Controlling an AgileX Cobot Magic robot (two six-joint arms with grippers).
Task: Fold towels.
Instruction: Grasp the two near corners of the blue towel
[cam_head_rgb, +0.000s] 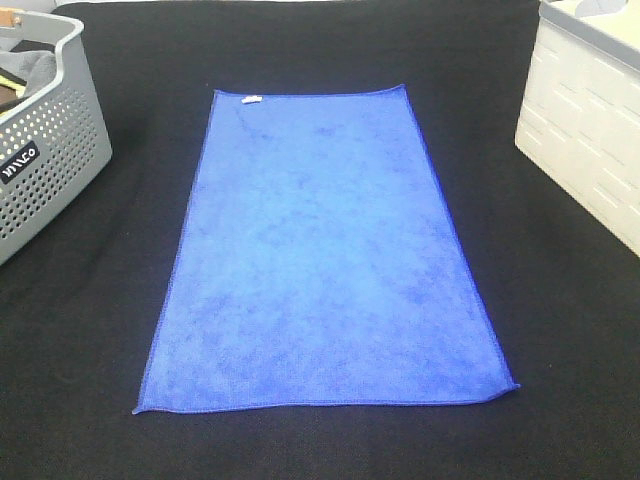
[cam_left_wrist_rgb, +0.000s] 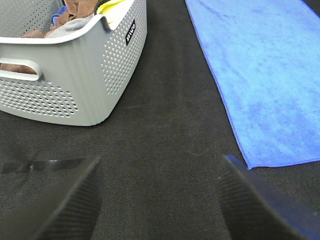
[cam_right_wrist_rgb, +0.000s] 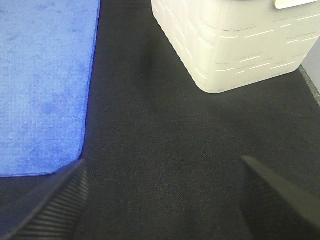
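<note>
1. Firstly, at the left edge of the worktop (cam_head_rgb: 100, 330), which is covered with black cloth, stands a grey basket (cam_head_rgb: 60, 150) with many small holes in its wall. It has a small black label (cam_head_rgb: 20, 165) with white letters. Inside it lie crumpled clothes (cam_left_wrist_rgb: 75, 12) in brown, grey and yellow.
2. Next to the basket, the left pincer (cam_left_wrist_rgb: 157, 200) is spread wide. Its two dark ribbed fingers (cam_left_wrist_rgb: 60, 200) stand well apart and nothing is held between them; only black cloth shows in the gap. One corner of the towel shows close to one finger, and the basket is near on the other side.
3. Then, in the middle of the worktop, the blue towel (cam_head_rgb: 330, 250) lies flat and fully spread, not folded. Its long sides run away from the high camera. A small white tag (cam_head_rgb: 251, 98) sits at the far left corner. The towel is apart from both containers.
4. On the right of the towel, the right pincer (cam_right_wrist_rgb: 165, 205) is also spread wide and holds nothing. One corner of the towel lies beside one of its fingers (cam_right_wrist_rgb: 50, 210).
5. Finally, at the right edge stands a white bin (cam_head_rgb: 590, 130) with short slots in its wall and a grey rim (cam_head_rgb: 590, 25).
</note>
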